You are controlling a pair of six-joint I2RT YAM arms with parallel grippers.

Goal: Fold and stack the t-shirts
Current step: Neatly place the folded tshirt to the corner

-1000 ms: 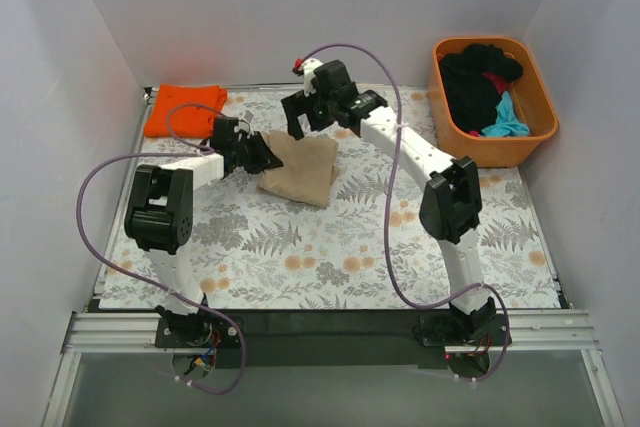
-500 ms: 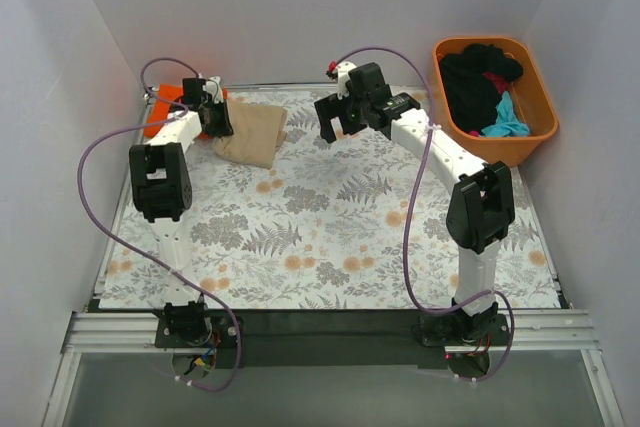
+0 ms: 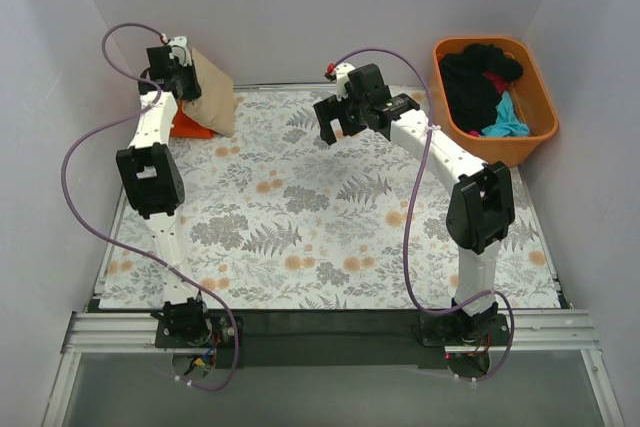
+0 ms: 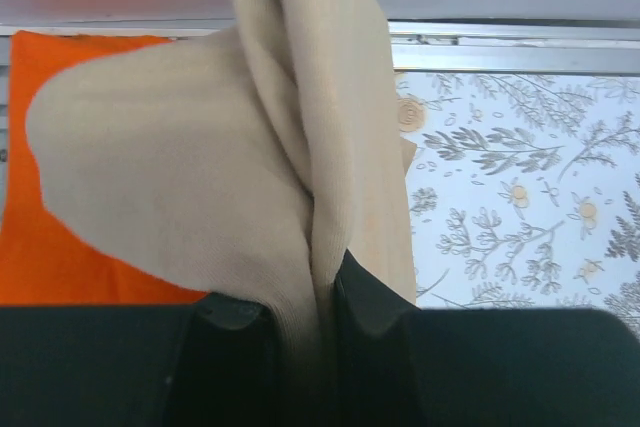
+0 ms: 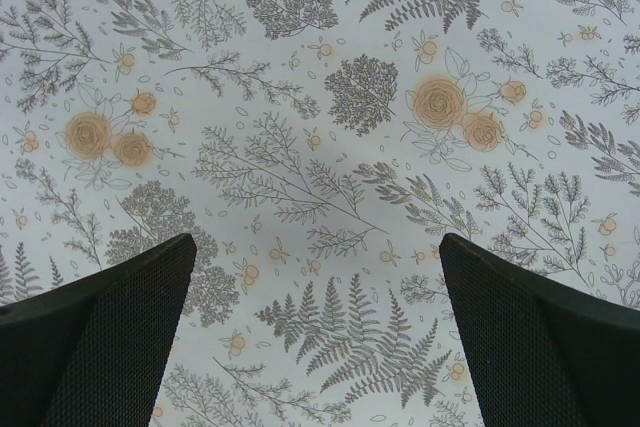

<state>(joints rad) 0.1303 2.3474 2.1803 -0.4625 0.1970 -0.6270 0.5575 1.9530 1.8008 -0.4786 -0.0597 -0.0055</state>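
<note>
Your left end effector (image 4: 300, 307) pinches the soft tan cloth t-shirt (image 4: 180, 167) over the folded bright orange t-shirt (image 4: 40, 247), far left on the desk (image 3: 330, 237); your right end effector (image 5: 318, 247) is wide open, empty

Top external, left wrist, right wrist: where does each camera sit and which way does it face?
Top external: above and behind the bases, looking down at the table; both arms show whole.
Left wrist: on the left hand, looking along its fingers at the tan shirt they pinch, over the orange shirt.
Right wrist: on the right hand, facing down at the table; two spread fingers show.
Shared: top external and left wrist both show both shirts.
</note>
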